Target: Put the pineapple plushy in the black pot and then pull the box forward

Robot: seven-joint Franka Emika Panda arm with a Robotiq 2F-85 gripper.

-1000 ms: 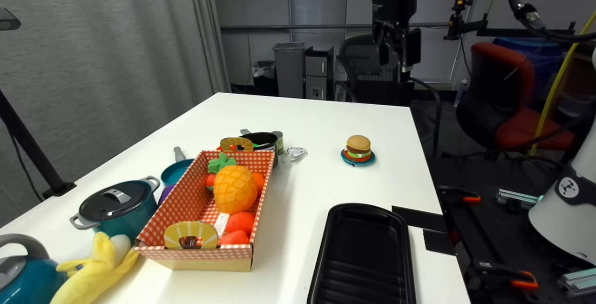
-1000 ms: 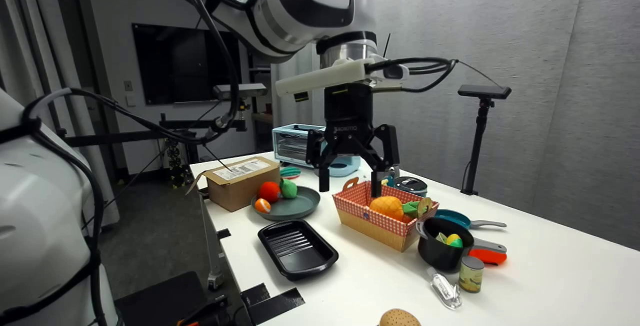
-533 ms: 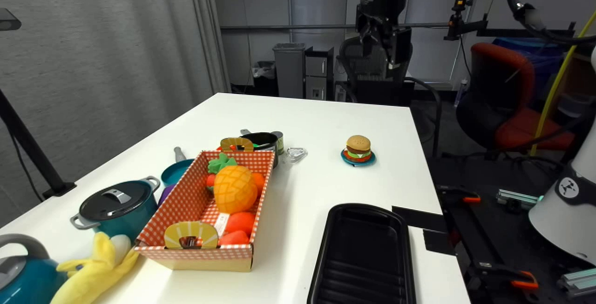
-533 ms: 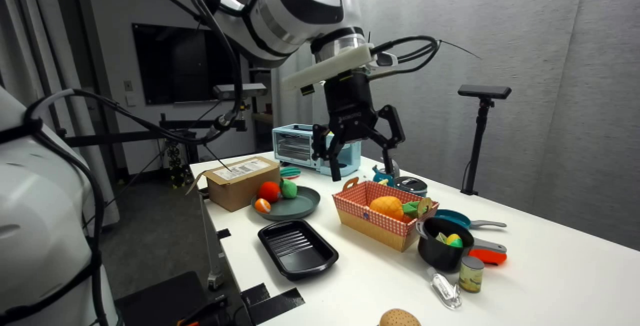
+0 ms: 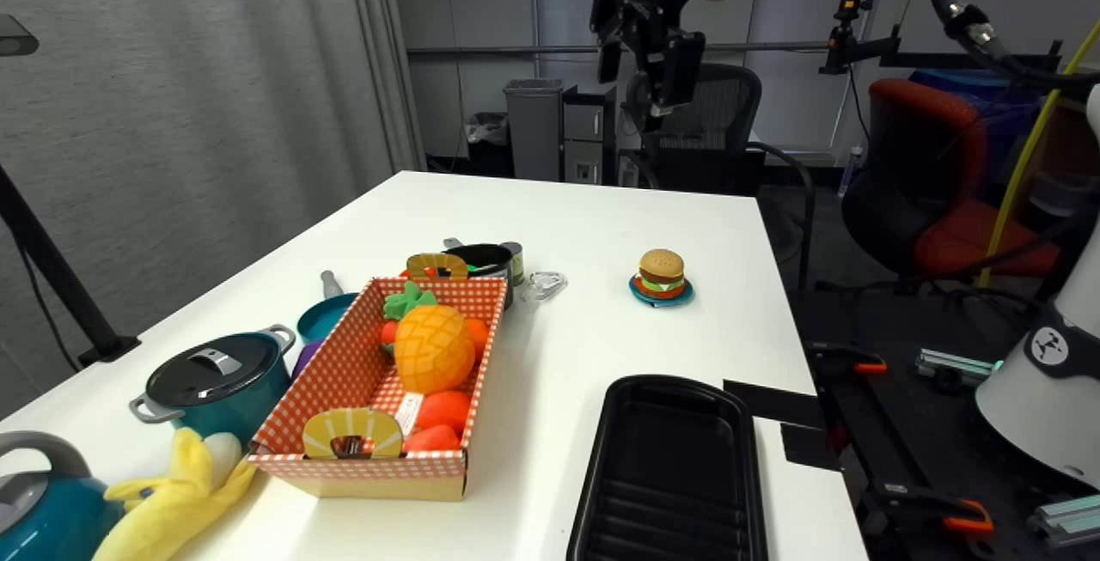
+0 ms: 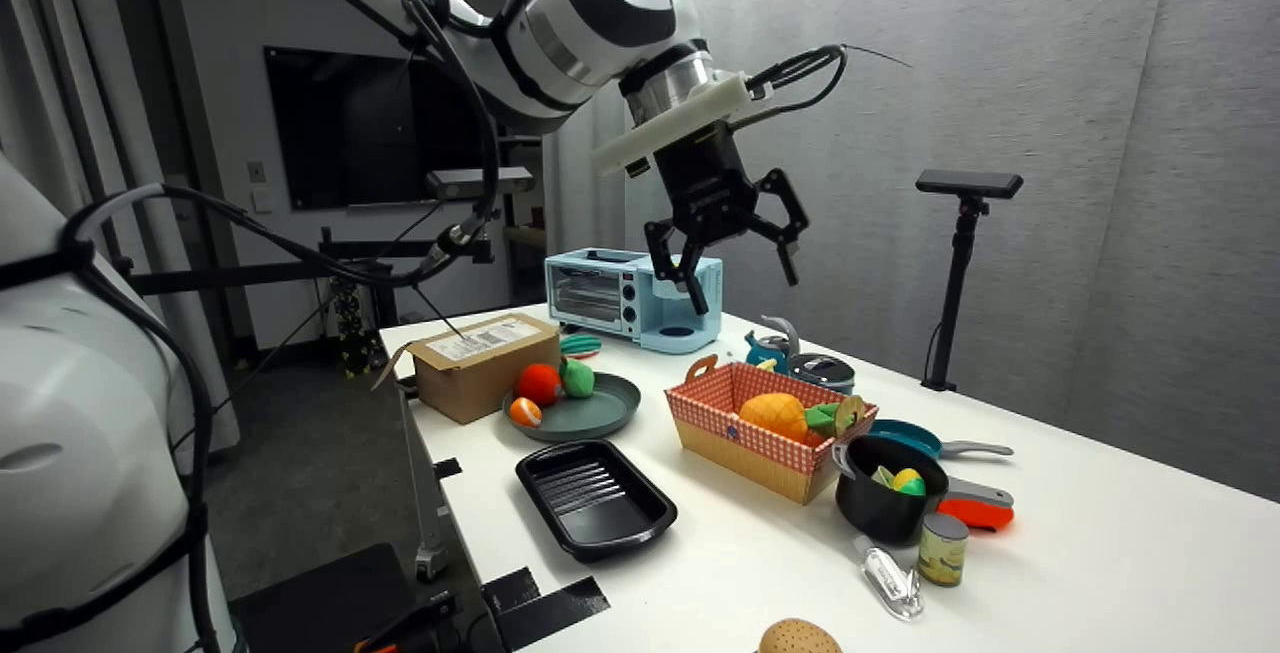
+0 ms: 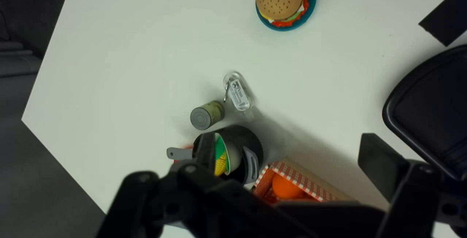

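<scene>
I had the jaws spread wide apart, tilted and well above the surface (image 5: pixel 567 209). The pineapple (image 6: pixel 772 415) lay in the checkered box (image 6: pixel 735 445), leaves toward the end nearest the black pot (image 6: pixel 878 515), with red fruit (image 5: pixel 443 411) and an orange one (image 5: pixel 479 338) around it. The raised end of that box stood between the pineapple and the pot. The pot was just beside that end; I couldn't tell whether the two touched. A green and yellow toy (image 6: pixel 908 480) took up room inside the pot. Close by it stood a can (image 6: pixel 942 551), with a clear plastic piece (image 6: pixel 890 578) lying beside that, and something red (image 6: pixel 978 515), partly hidden, under a grey handle (image 6: pixel 980 490). On the box's far side from the robot's base (image 5: pixel 1040 411) I had a teal pan (image 6: pixel 903 433), a lidded pot (image 5: pixel 219 385), a yellow plush (image 5: pixel 168 514) and a kettle (image 5: pixel 73 509). On the near side, between the box and that base, a black tray (image 6: pixel 597 508) lay apart from the box. Farther from the pot were a plate (image 6: pixel 592 423) bearing three round toys (image 6: pixel 538 383), a cardboard carton (image 6: pixel 485 373) and a pale blue oven (image 6: pixel 590 288). A burger (image 5: pixel 661 269) sat well apart from the box. In the wrist view the jaws hid part of the pot.
</scene>
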